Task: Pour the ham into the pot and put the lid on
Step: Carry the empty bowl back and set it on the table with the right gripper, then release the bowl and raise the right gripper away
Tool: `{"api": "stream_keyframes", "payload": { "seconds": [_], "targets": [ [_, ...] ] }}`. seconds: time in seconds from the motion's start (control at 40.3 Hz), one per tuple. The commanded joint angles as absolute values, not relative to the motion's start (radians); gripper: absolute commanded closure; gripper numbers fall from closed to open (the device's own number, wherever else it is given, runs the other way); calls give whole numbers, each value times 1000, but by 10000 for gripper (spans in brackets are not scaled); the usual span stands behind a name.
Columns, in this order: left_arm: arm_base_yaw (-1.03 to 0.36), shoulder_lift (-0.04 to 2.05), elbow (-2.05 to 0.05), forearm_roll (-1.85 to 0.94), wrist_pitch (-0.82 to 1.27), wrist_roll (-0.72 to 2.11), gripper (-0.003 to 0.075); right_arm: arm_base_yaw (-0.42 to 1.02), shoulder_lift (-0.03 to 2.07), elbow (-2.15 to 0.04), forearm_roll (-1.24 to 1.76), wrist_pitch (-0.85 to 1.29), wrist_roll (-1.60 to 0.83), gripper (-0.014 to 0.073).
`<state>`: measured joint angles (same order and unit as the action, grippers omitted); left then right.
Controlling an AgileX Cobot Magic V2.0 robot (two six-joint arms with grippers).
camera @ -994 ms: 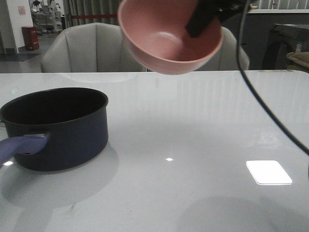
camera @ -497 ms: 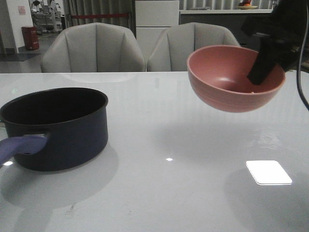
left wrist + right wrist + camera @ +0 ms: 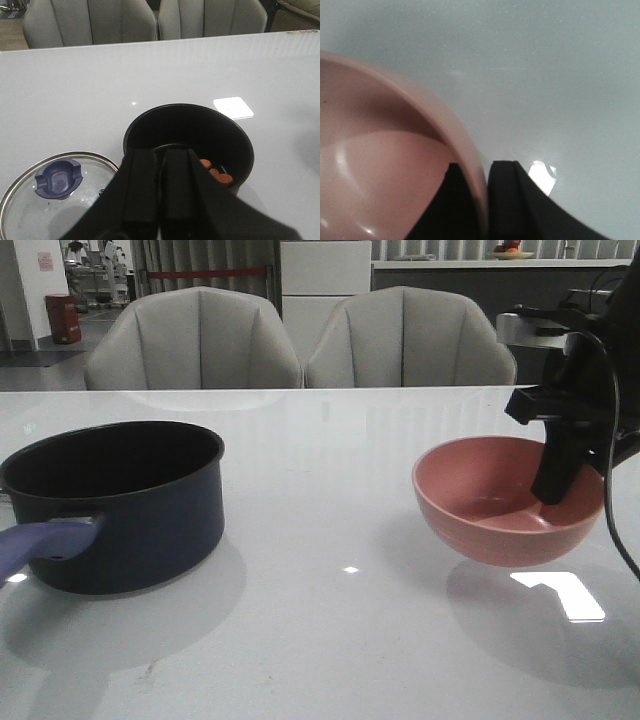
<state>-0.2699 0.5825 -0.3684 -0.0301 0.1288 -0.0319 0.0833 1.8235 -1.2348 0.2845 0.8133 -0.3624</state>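
Several orange-pink ham pieces are lying on the black floor of the navy pot, so the pouring is judged done and the emptied pink bowl is being set down on the white table by the right gripper, whose fingers are being kept pinched on the bowl's rim. Compared with half a second ago, the bowl is being shown lower and closer to the tabletop. Next, release of the bowl is being called for, then the glass lid, lying just beside the pot, is to be picked up by its blue knob. Left gripper fingers are being held closed together on nothing in front of the pot
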Motion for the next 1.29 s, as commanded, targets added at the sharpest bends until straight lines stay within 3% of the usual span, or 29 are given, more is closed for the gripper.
{"api": "stream_keyframes", "payload": {
  "seconds": [0.0,0.149,0.596,0.795,1.267],
  "targets": [
    [-277,581,-398,-37,50,-35,607,77,1784,-1263,284,798,-360,328],
    [-277,581,-398,-37,50,-35,607,77,1782,-1263,284,799,-360,212],
    [-277,581,-398,-37,50,-35,607,78,1549,-1244,296,796,-360,214],
    [-277,581,-398,-37,50,-35,607,96,1312,-1104,353,619,-360,214],
    [-277,581,-398,-37,48,-35,607,306,742,-682,365,212,-360,214]
  ]
}}
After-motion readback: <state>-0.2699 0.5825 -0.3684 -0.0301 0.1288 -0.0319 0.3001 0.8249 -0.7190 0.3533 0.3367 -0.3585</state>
